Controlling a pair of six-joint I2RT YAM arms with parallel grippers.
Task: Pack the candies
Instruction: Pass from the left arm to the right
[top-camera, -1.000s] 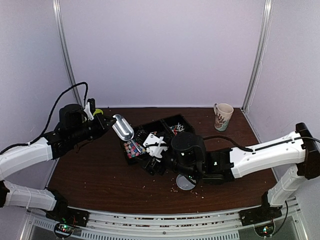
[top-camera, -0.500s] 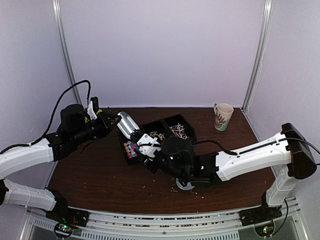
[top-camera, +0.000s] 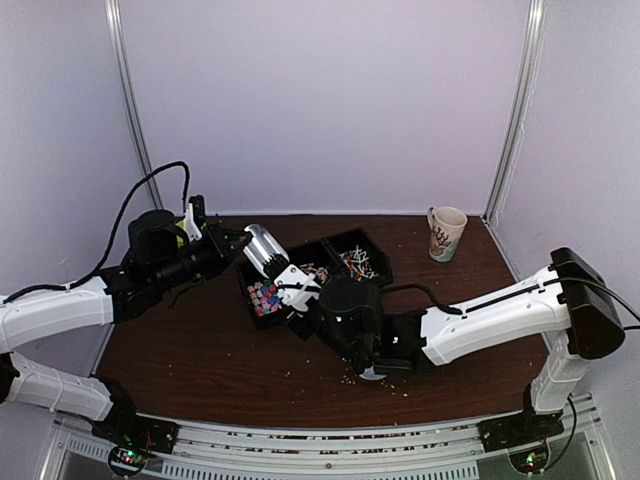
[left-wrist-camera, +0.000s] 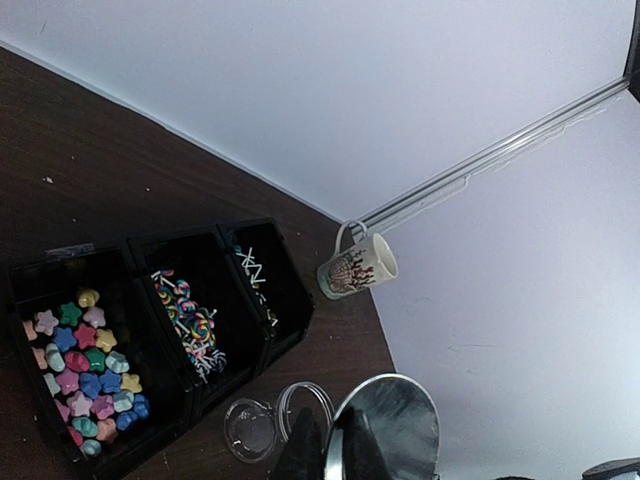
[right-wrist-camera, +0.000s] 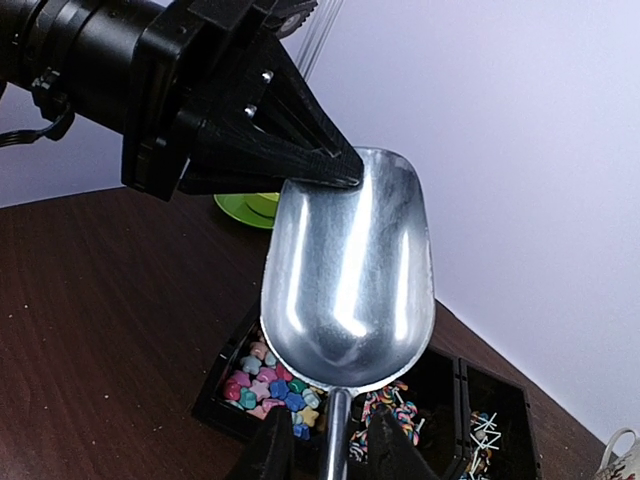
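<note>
The candies (top-camera: 263, 296) are small pastel stars and shells heaped in the left compartment of a black tray (top-camera: 327, 247). They also show in the left wrist view (left-wrist-camera: 85, 365) and the right wrist view (right-wrist-camera: 262, 381). A metal scoop (top-camera: 264, 250) hangs empty above that compartment. My left gripper (top-camera: 238, 243) is shut on the scoop's far rim (right-wrist-camera: 340, 176). In its own view the left gripper (left-wrist-camera: 335, 455) pinches the scoop (left-wrist-camera: 395, 430). My right gripper (right-wrist-camera: 325, 452) straddles the scoop's handle (right-wrist-camera: 335, 430), with a gap on each side.
Swirl lollipops (left-wrist-camera: 190, 320) fill the middle compartment and thin white sticks (left-wrist-camera: 250, 268) the right one. A clear jar (left-wrist-camera: 300, 408) and its lid (left-wrist-camera: 248, 430) lie near the tray. A mug (top-camera: 445, 232) stands back right. Something green (right-wrist-camera: 248, 208) lies behind the scoop. Crumbs dot the table.
My right arm has shifted a little at the scoop, and its jaws have narrowed round the handle. My left arm has shifted the scoop slightly right.
</note>
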